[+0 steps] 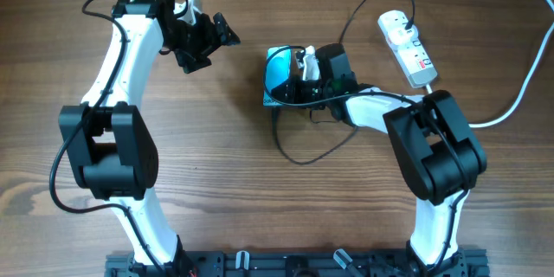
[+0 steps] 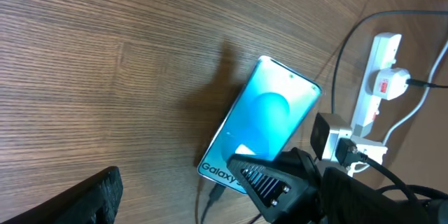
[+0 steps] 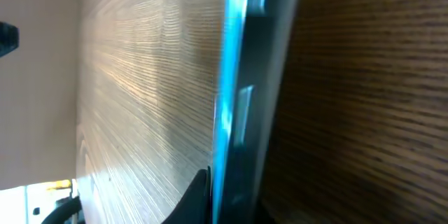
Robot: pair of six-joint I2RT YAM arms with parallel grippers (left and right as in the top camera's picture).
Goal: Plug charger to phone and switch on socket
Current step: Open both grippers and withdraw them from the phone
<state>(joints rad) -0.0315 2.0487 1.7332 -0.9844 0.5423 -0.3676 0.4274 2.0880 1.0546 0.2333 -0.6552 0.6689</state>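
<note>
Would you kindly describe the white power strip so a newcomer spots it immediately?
On the wooden table, look to the far right corner, beyond the right arm's black elbow. The short white power strip lies there, slanted. Its red switch marks and thick white cord set it apart from the thin black cable beside it.

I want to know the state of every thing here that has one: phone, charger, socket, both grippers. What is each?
phone: screen lit, cyan.
charger: cable slack on the table, tip near the phone's end; plugged or not, unclear.
socket: white plug in it; switch too small to tell.
left gripper: fingers open, empty.
right gripper: fingers shut at the phone; what they hold is unclear.
</note>
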